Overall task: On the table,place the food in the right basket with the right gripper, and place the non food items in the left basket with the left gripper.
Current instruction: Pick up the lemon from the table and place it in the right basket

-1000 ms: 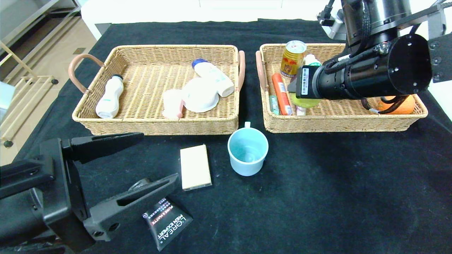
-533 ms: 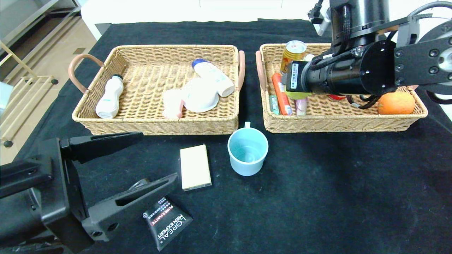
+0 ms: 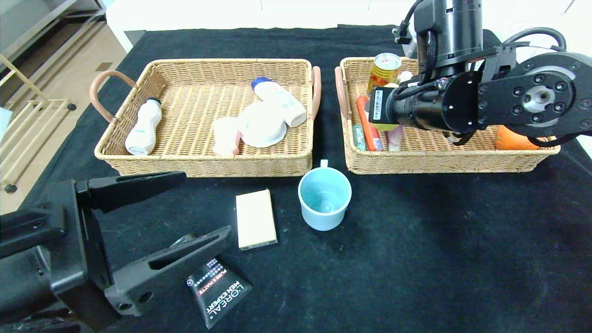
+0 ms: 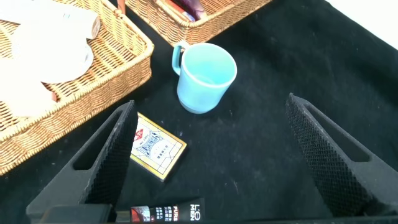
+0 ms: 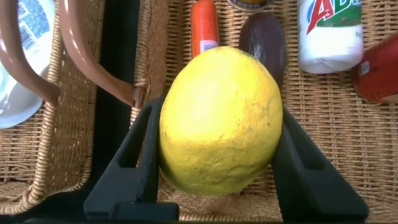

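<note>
Over the right basket (image 3: 444, 157), upper right of the frame, the right gripper (image 5: 214, 158) pinches a lemon (image 5: 217, 121). Best lower it onto bare wicker beside the sausage (image 5: 204, 25) before releasing. Lower left, the left gripper (image 4: 211, 155) hangs spread above the tabletop (image 3: 416, 254).

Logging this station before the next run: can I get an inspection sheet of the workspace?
Surface: black cloth table, two wicker baskets side by side.
Job's things: right gripper holds a lemon over the right basket, which holds a can, an orange and sausage sticks. Left basket holds two bottles and a white bowl. On the cloth: blue mug, card box, black sachet.
Clutter: nothing seen.
Grippers: left gripper open, low over the sachet.
Cables: black cables along the right arm.
Surroundings: shelf and floor to the left.
</note>
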Robot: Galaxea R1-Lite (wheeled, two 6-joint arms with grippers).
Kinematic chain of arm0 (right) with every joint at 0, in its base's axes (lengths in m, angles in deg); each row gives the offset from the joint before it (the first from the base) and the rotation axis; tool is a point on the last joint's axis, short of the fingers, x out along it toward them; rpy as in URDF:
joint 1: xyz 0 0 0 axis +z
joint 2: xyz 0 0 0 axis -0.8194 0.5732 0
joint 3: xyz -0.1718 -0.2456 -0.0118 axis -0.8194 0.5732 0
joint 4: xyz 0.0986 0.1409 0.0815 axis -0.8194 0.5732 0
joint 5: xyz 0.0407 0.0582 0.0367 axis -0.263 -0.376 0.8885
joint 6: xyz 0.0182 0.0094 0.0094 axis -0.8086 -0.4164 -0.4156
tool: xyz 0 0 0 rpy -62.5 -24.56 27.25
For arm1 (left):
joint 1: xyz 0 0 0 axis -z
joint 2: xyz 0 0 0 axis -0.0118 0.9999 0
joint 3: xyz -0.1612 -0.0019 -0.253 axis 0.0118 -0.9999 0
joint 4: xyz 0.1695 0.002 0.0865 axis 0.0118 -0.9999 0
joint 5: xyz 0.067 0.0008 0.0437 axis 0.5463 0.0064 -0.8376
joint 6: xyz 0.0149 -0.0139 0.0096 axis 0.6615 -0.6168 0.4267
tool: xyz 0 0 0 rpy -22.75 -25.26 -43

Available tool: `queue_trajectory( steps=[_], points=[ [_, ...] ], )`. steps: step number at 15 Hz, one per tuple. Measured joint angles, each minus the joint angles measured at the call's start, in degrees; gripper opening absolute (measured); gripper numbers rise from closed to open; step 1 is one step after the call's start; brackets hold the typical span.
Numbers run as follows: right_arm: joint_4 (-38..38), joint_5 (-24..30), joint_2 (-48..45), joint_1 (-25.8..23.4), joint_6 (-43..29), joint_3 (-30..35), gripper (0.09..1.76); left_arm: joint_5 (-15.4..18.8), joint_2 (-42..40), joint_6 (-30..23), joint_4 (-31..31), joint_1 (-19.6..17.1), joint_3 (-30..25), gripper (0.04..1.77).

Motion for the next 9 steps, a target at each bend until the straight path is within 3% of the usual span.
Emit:
queue_trajectory(
  steps=[9],
  points=[
    [0.3, 0.0, 0.0, 0.1, -0.1, 0.2, 1.47, 0.0, 0.0, 0.1, 0.0, 0.0, -0.1, 1.72]
  ],
)
